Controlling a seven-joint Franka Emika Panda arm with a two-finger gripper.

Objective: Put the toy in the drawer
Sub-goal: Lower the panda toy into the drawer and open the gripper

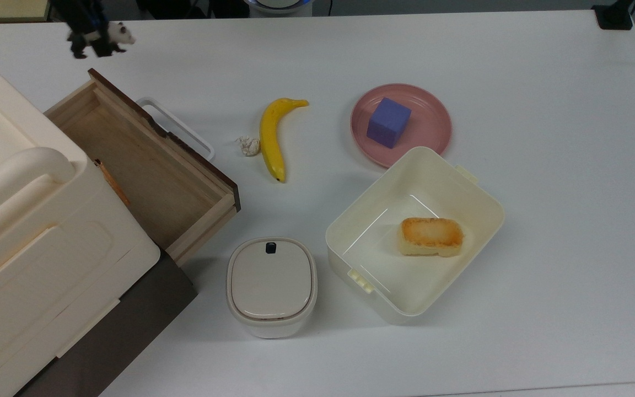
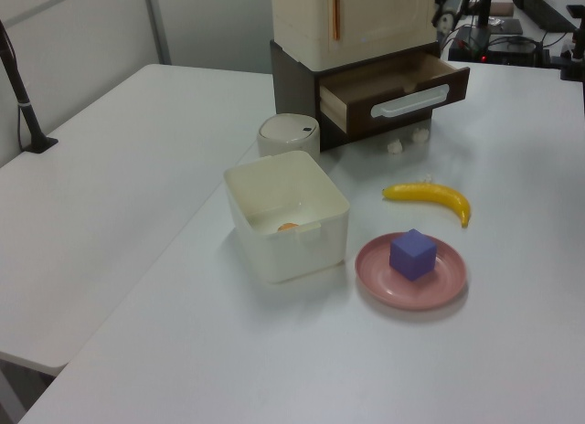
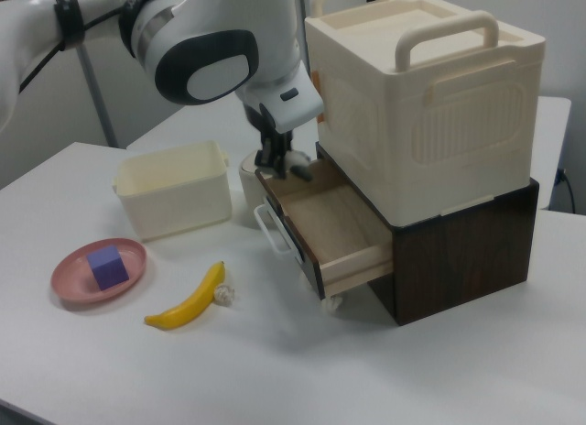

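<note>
The toy [image 1: 109, 39], a small black-and-white panda, hangs above the table at the top view's upper left, just beyond the far corner of the drawer [image 1: 130, 160]. My gripper [image 1: 94, 38] is shut on the toy. In the right view the gripper [image 3: 275, 159] holds the toy [image 3: 295, 165] over the far end of the drawer [image 3: 330, 225]. The drawer stands pulled out, its light-wood floor bare, with a dark front panel and white loop handle [image 1: 177, 127]. In the left view the drawer [image 2: 395, 77] sticks out from the dark cabinet.
A banana [image 1: 271, 138] and a whitish wad [image 1: 249, 145] lie right of the drawer handle. A pink plate [image 1: 433, 110] carries a purple cube [image 1: 388, 122]. A cream tub [image 1: 483, 209] holds bread [image 1: 432, 236]. A lidded container [image 1: 271, 284] and big cream box [image 1: 20, 220] stand nearby.
</note>
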